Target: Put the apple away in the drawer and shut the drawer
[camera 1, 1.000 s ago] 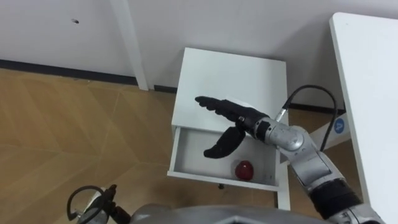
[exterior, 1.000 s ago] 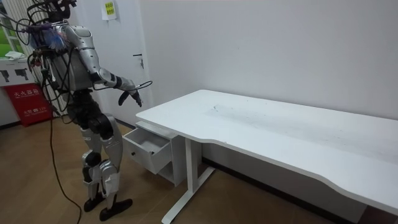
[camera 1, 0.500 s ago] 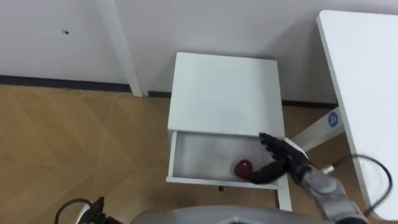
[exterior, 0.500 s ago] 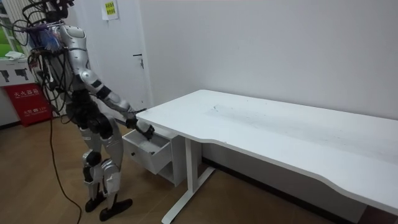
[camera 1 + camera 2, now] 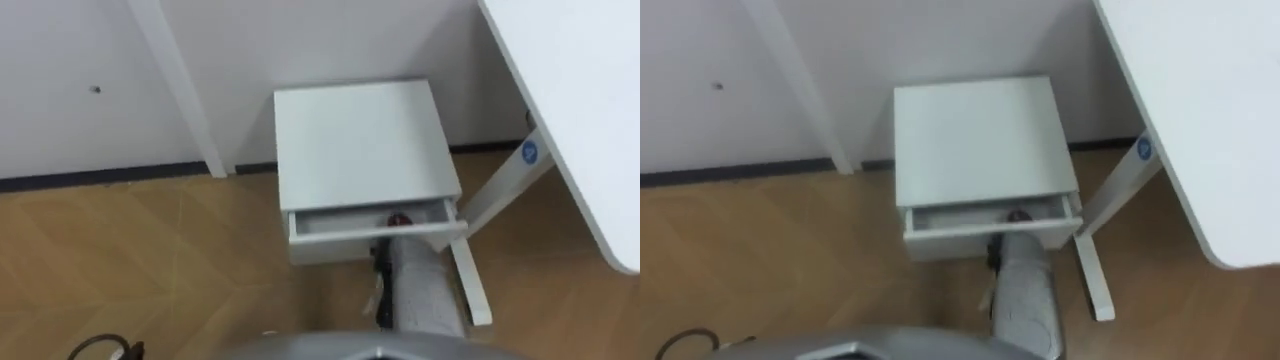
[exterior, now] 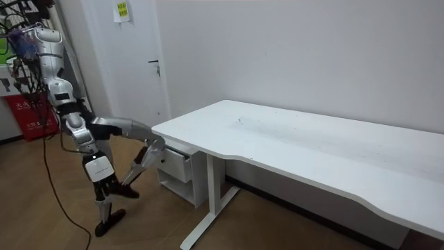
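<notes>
One small white square-topped cabinet (image 5: 360,135) stands against the white wall (image 5: 300,40) on the herringbone wooden floor (image 5: 150,260). It is just beside the slanted white desk leg (image 5: 505,180) of the large white desk (image 5: 570,90), whose top fills the right side of the eye views. A dark skirting board (image 5: 90,180) runs along the foot of the wall.

The cabinet's shallow white drawer (image 5: 330,245) stands out by a narrow gap. The dark red apple (image 5: 399,218) lies inside that gap, toward the drawer's right end. Only a small part of the apple's top shows above the front panel, and no hand holds it.

In the eye views a grey, textured part of the robot rises from the lower edge and reaches the drawer's front panel near its right half. Whether it touches the panel cannot be told.

In the room view the robot stands at the room view's left of the desk. It leans back on one leg, and the other leg is lifted with its bent knee toward the cabinet. Its right arm hangs down at its side. The right hand (image 6: 157,142) hangs low, away from the drawer front. Whether that hand is spread or closed cannot be told.
</notes>
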Controlling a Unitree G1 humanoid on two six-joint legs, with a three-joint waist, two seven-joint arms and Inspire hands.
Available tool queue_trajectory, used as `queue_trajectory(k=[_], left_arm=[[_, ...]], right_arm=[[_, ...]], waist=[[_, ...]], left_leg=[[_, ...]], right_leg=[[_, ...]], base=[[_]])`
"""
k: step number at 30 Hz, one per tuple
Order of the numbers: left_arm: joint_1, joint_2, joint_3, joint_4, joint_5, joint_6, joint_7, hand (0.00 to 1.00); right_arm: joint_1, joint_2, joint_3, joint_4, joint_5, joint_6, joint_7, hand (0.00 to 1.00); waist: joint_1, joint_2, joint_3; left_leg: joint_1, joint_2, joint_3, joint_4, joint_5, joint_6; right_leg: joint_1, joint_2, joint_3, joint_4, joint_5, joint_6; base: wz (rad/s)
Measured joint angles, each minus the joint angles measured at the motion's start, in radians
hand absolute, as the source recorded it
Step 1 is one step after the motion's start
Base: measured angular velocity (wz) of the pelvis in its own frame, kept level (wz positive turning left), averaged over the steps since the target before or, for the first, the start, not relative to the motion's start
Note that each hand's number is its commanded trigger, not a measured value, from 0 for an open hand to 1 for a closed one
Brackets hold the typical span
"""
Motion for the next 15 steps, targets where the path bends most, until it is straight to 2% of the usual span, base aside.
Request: queue_trajectory(k=[1, 2, 3, 4, 5, 6, 8, 9, 13, 15], left_arm=[[-0.017, 0.004, 0.0, 0.002, 0.003, 0.008, 0.0, 0.0], [-0.028, 0.002, 0.002, 0.004, 0.004, 0.016, 0.0, 0.0], [-0.032, -0.013, 0.004, 0.004, -0.001, 0.035, 0.0, 0.0], [-0.03, -0.024, 0.0, 0.004, -0.015, 0.057, 0.0, 0.0], [-0.03, -0.027, -0.001, 0.004, -0.023, 0.065, 0.0, 0.0], [-0.031, -0.03, -0.005, 0.004, -0.027, 0.074, 0.001, 0.0], [-0.028, -0.024, -0.015, 0.012, -0.053, 0.078, 0.011, 0.0], [-0.027, -0.021, -0.021, 0.017, -0.059, 0.079, 0.013, 0.0], [-0.015, -0.021, -0.022, 0.01, -0.059, 0.076, 0.014, 0.0], [-0.008, -0.018, -0.022, 0.01, -0.06, 0.075, 0.016, 0.0]], right_arm=[[-0.01, -0.001, 0.006, 0.01, 0.019, 0.0, -0.004, 0.0], [-0.009, -0.005, 0.005, 0.015, 0.029, 0.0, -0.01, 0.0], [-0.015, -0.016, 0.005, 0.024, 0.049, 0.001, -0.032, 0.0], [-0.025, -0.018, 0.007, 0.02, 0.074, -0.005, -0.052, 0.0], [-0.025, -0.018, 0.009, 0.021, 0.087, -0.013, -0.059, 0.0], [-0.029, -0.018, 0.012, 0.019, 0.106, -0.027, -0.069, 0.0], [-0.04, -0.018, 0.016, 0.015, 0.116, -0.029, -0.078, 0.0], [-0.046, -0.019, 0.016, 0.005, 0.118, -0.029, -0.083, 0.0], [-0.065, -0.02, 0.016, -0.012, 0.117, -0.028, -0.083, 0.0], [-0.073, -0.02, 0.016, -0.017, 0.117, -0.018, -0.083, 0.0]], waist=[[-0.002, -0.031, 0.013], [-0.007, -0.047, 0.0162], [-0.008, -0.051, 0.0119], [-0.008, -0.045, 0.0081], [-0.009, -0.038, 0.0065], [-0.011, -0.016, 0.0069], [-0.009, 0.0, 0.0043], [-0.008, 0.0, 0.0037], [-0.012, 0.013, -0.0039], [-0.012, 0.014, -0.0045]], left_leg=[[-0.044, -0.008, -0.003, 0.102, -0.05, -0.003], [-0.071, -0.011, -0.004, 0.158, -0.084, 0.016], [-0.109, -0.01, -0.003, 0.242, -0.127, 0.039], [-0.117, -0.01, -0.003, 0.259, -0.138, 0.043], [-0.118, -0.007, -0.007, 0.258, -0.138, 0.042], [-0.116, 0.007, -0.015, 0.254, -0.136, 0.04], [-0.098, 0.012, -0.012, 0.238, -0.132, 0.04], [-0.091, 0.011, -0.002, 0.234, -0.131, 0.042], [-0.092, 0.005, 0.016, 0.233, -0.131, 0.052], [-0.089, 0.005, 0.018, 0.233, -0.131, 0.053]], right_leg=[[-0.068, -0.026, 0.025, 0.052, -0.039, 0.025], [-0.102, -0.039, 0.036, 0.078, -0.055, 0.022], [-0.123, -0.037, 0.037, 0.109, -0.08, 0.002], [-0.123, -0.027, 0.027, 0.117, -0.091, -0.01], [-0.123, -0.025, 0.019, 0.112, -0.095, -0.014], [-0.123, -0.021, 0.012, 0.105, -0.098, -0.017], [-0.121, -0.019, 0.031, 0.081, -0.099, -0.017], [-0.116, -0.021, 0.043, 0.062, -0.099, -0.017], [-0.071, -0.062, 0.047, -0.02, -0.099, -0.017], [-0.036, -0.08, 0.055, -0.044, -0.099, -0.016]], base=[[0.27], [0.2], [0.08], [0.05], [0.05], [0.0], [-0.06], [-0.11], [-0.12], [-0.02]])
